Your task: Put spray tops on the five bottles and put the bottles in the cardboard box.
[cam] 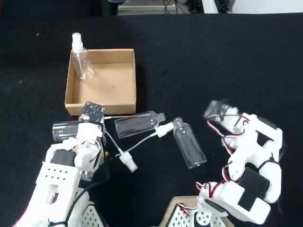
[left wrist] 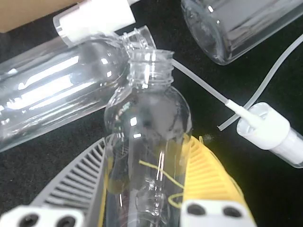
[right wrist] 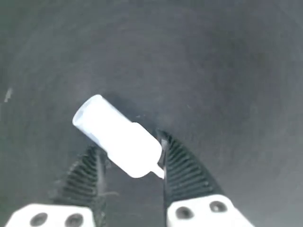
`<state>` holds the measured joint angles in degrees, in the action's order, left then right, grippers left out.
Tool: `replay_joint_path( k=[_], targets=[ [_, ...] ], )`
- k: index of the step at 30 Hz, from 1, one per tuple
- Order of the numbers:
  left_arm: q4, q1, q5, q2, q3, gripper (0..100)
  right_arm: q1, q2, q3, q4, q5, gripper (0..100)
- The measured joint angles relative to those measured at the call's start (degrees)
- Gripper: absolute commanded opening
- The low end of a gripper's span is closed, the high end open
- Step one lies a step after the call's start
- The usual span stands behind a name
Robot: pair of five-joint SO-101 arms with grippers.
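**While the left gripper (left wrist: 149, 142) clamps a bare bottle (left wrist: 147, 109), the right gripper (right wrist: 128, 146) pinches a spray top (right wrist: 113, 132)**

Where the left arm sits at the near edge of the black table (cam: 203, 61), its grey and yellow jaws are closed on the body of the bare bottle, whose open neck points away toward the box. Over on the right side of the table, the right gripper has its jaws narrowed onto the white spray top, well apart from every bottle.

Just past the left gripper a second bottle (left wrist: 47, 94) lies on its side. Its neck sits right behind the held bottle's neck and crowds it. A loose spray top (cam: 129, 162) lies beside the left gripper, and its thin tube trails across the cloth.

Farther out, near the middle of the table, a third bottle (cam: 139, 124) lies on its side without a top. To its right lies a fourth bottle (cam: 189, 142), with a second loose top (cam: 165, 128) just beside its neck. I cannot tell whether the two touch.

Farthest off, the open cardboard box (cam: 101, 103) stands just beyond the second bottle. A capped bottle (cam: 81, 59) leans in its far left corner, with its spray top above the rim.
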<state>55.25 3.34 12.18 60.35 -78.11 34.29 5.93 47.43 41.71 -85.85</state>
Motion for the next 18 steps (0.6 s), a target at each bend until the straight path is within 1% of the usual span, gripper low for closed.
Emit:
replay_joint_path(
  k=[2,5,7,8,10,12,14,18],
  targets=[
    [0.0,0.0,0.0,0.0,0.0,4,0.2,-0.1,-1.1,0.2,12.6,1.1],
    [0.0,0.0,0.0,0.0,0.0,4,3.1,-0.1,-2.5,0.2,31.9,1.9],
    [0.0,0.0,0.0,0.0,0.0,4,4.7,-0.1,-3.4,0.2,41.9,8.4],
    [0.0,0.0,0.0,0.0,0.0,4,5.1,-0.1,-3.7,0.2,44.5,13.9],
    [0.0,0.0,0.0,0.0,0.0,4,5.3,-0.1,-3.9,1.1,46.2,25.4],
    [0.0,0.0,0.0,0.0,0.0,4,5.3,-0.1,-4.0,3.4,45.0,32.9],
    [0.0,0.0,0.0,0.0,0.0,4,5.5,-0.1,-4.0,6.3,40.6,32.8],
    [0.0,0.0,0.0,0.0,0.0,4,4.7,-0.1,-4.0,9.8,29.3,26.6]
  ],
)
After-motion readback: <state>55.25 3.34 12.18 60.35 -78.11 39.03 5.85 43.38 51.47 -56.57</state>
